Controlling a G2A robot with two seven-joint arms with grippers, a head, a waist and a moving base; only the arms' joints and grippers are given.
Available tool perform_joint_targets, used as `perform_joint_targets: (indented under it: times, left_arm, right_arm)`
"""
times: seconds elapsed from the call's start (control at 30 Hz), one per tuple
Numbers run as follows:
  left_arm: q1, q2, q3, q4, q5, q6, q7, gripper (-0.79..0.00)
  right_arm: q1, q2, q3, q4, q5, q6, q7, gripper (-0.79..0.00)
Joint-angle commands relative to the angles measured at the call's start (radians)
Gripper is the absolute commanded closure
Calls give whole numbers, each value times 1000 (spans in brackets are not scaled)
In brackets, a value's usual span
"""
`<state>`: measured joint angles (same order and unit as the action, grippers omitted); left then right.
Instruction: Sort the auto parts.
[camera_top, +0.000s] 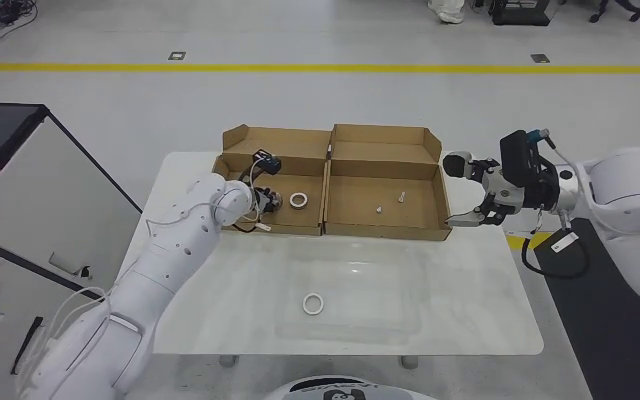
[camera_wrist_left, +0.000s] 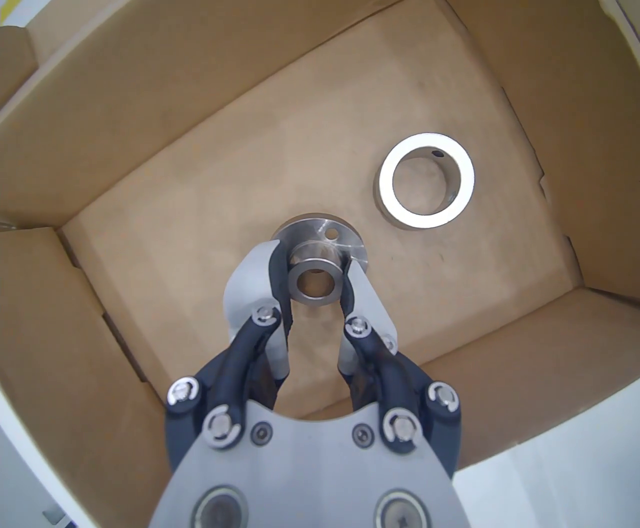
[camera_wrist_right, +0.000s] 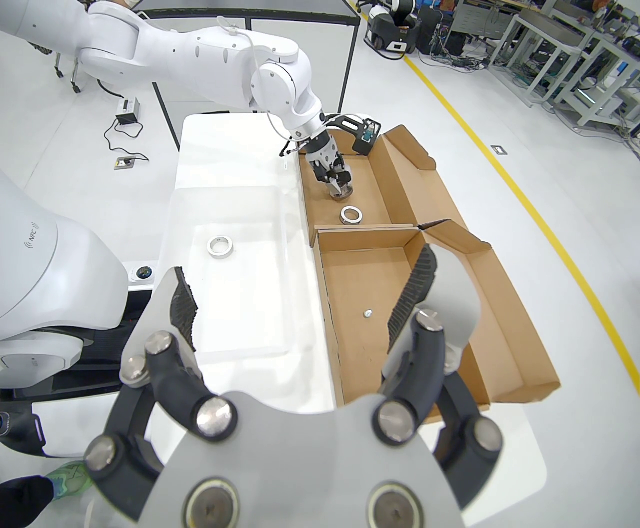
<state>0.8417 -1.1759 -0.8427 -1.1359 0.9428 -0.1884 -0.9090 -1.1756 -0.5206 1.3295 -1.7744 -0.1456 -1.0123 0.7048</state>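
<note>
White table (camera_top: 480, 300) carries 2 cardboard boxes. Inside the left box (camera_top: 290, 142), the left claw (camera_wrist_left: 316, 280) pinches a flanged bushing (camera_wrist_left: 306, 226) by its neck, axis upright, flange downward near the floor, a ring (camera_wrist_left: 387, 182) just beside. Right claw (camera_wrist_right: 305, 272) hangs spread, well apart.

A: What was the small pale part (camera_top: 380, 210) in the right box (camera_top: 390, 234)?
B: Too small to tell.
A: And the flanged bushing (camera_wrist_left: 320, 235)?
B: Its flange sat partly hidden behind the left gripper (camera_wrist_left: 311, 257) and its fingers (camera_wrist_left: 252, 280) — and the left box (camera_wrist_left: 150, 125) walls ran off the edges.
</note>
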Motion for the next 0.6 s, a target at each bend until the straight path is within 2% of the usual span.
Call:
perform_joint_targets:
  times: [0.0, 0.03, 0.07, 0.13, 0.2, 0.4, 0.57]
  left_arm:
    - [-2, -1, -4, 4, -5, 2, 5, -456]
    - [-4, -2, -6, 4, -5, 1, 5, -594]
    - [-5, -1, -9, 0, -4, 0, 5, -690]
    - [-3, 0, -21, -8, -11, 1, 4, -714]
    - [-1, 3, -32, -23, -8, -3, 4, -776]
    - [18, 17, -82, -92, -18, -20, 1, -785]
    - [58, 35, -146, -220, -61, -77, -7, -785]
  right_arm:
    - [0, 0, 0, 0, 0, 0, 0, -785]
    - [0, 0, 0, 0, 0, 0, 0, -785]
    - [0, 0, 0, 0, 0, 0, 0, -785]
    - [0, 0, 0, 0, 0, 0, 0, -785]
    - [0, 0, 0, 0, 0, 0, 0, -785]
    - [0, 0, 0, 0, 0, 0, 0, -785]
    - [0, 0, 0, 0, 0, 0, 0, -785]
